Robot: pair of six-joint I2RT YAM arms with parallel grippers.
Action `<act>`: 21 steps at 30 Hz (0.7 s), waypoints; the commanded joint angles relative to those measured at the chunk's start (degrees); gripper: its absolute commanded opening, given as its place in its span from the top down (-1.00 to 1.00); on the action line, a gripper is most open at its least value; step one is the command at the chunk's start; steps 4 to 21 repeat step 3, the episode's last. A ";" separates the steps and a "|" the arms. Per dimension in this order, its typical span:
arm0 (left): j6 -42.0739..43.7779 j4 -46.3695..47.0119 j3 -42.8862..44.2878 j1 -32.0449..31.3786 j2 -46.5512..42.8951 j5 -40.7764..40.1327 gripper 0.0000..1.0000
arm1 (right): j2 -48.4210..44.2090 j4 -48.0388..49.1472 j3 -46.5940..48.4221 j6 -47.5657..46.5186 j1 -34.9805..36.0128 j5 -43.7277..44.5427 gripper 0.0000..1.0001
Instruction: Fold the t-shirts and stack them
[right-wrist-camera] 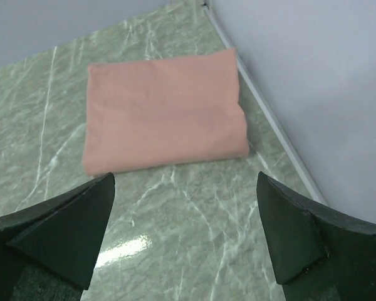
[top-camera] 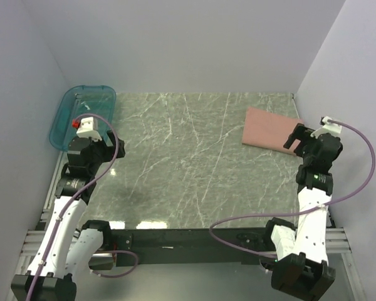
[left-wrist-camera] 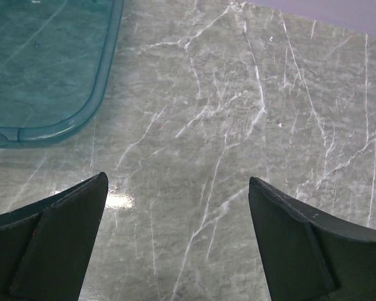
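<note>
The folded pink t-shirt (right-wrist-camera: 166, 110) lay flat in the far right corner of the surface (top-camera: 188, 163). The right claw (right-wrist-camera: 185, 182) and the left claw (left-wrist-camera: 178, 185) were both released, holding nothing. The right one should probably lift away straight, without brushing the fold.

Bright, even light, prob. overhead; glare spots on table (top-camera: 194, 163); wrist-view foregrounds slightly soft.

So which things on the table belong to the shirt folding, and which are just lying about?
Job: pink t-shirt, folded, far right corner.
Lying about: teal tray, far left corner.
</note>
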 commanded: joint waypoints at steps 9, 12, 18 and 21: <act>0.93 2.47 0.34 -0.30 -0.84 0.72 -0.99 | -2.14 4.14 0.77 0.08 -0.35 4.81 -1.00; 0.93 2.47 0.34 -0.30 -0.84 0.72 -0.99 | -2.14 4.14 0.77 0.08 -0.35 4.81 -1.00; 0.93 2.47 0.34 -0.30 -0.84 0.72 -0.99 | -2.14 4.14 0.77 0.08 -0.35 4.81 -1.00; 0.93 2.47 0.34 -0.30 -0.84 0.72 -0.99 | -2.14 4.14 0.77 0.08 -0.35 4.81 -1.00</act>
